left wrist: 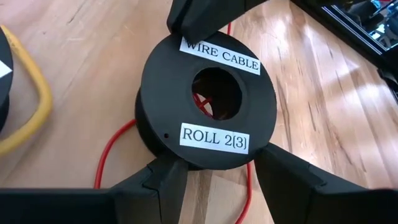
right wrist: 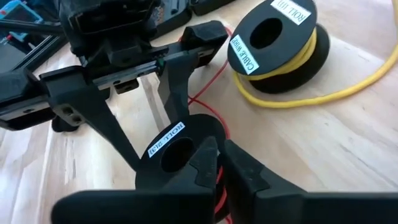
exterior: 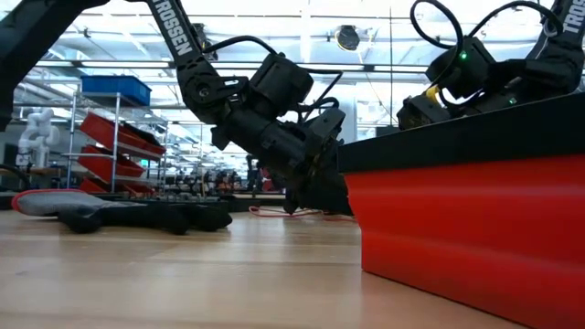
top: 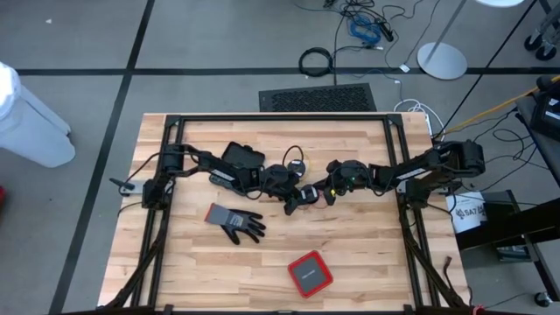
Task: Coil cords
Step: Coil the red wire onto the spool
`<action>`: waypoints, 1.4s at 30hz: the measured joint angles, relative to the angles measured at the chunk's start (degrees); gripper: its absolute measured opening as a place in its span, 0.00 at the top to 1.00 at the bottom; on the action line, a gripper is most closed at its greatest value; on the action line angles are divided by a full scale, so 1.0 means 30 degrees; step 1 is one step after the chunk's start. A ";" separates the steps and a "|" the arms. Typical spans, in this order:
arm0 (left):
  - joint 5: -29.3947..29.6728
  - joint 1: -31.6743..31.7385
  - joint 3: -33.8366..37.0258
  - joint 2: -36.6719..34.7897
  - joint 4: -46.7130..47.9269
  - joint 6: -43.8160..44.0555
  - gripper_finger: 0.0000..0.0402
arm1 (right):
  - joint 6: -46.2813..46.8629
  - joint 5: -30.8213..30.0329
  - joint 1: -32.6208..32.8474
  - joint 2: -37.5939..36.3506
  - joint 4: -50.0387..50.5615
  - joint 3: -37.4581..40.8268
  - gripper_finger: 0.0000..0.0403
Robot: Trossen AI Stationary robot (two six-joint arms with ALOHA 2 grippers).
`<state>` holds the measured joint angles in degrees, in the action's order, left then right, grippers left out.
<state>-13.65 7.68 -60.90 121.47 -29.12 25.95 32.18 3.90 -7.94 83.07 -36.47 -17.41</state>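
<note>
Grey floor [top: 219, 35], shelving [exterior: 110, 137] behind

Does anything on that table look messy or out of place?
Yes: the red wire trails loose over the wood beside its black spool instead of being wound on it. The yellow wire also spills off its own spool.

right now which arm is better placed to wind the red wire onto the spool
Right. The left tool straddles the black spool with fingers on either side, steadying it. The right tool is pinched shut at the spool's rim beside the red wire, so it seems better placed to wind.
</note>
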 joint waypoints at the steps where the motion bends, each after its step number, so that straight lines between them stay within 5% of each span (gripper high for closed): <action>1: 0.0010 -0.0011 0.0000 0.0000 0.0021 -0.0041 0.53 | 0.0079 0.0135 0.0002 0.0000 0.0040 0.0000 0.95; 8: 0.0761 -0.0389 -0.0007 0.0022 0.0199 -0.0730 0.53 | 0.1012 0.0770 0.0035 -0.0007 0.0736 0.0000 0.89; 22: 0.1696 -0.1129 -0.1719 -0.0164 0.3715 -0.3149 0.53 | -0.0258 0.1008 0.0046 -0.0136 0.0625 -0.0044 1.00; 42: -0.1951 0.0112 -0.1763 -0.3169 0.6763 -0.4422 0.53 | -0.2817 0.0797 0.0327 -0.6255 0.4819 -0.0051 1.00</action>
<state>-19.50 8.02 -66.19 111.96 -8.83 12.68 23.73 6.29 -6.96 64.30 -22.01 -17.56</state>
